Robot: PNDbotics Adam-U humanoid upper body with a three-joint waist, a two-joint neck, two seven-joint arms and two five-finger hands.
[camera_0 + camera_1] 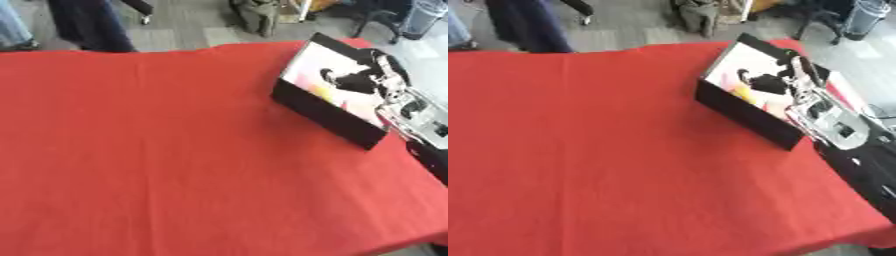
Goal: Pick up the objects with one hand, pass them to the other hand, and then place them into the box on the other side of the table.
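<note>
Reaching into box (pixel 745 116), right hand (pixel 770 83)

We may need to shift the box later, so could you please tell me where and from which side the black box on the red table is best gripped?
Probably by the top rim of the black box, on its near long wall. That wall stands upright and bare, facing the open red table, so a hand could come from the left. The right hand is inside the box, blocking the right side.
</note>
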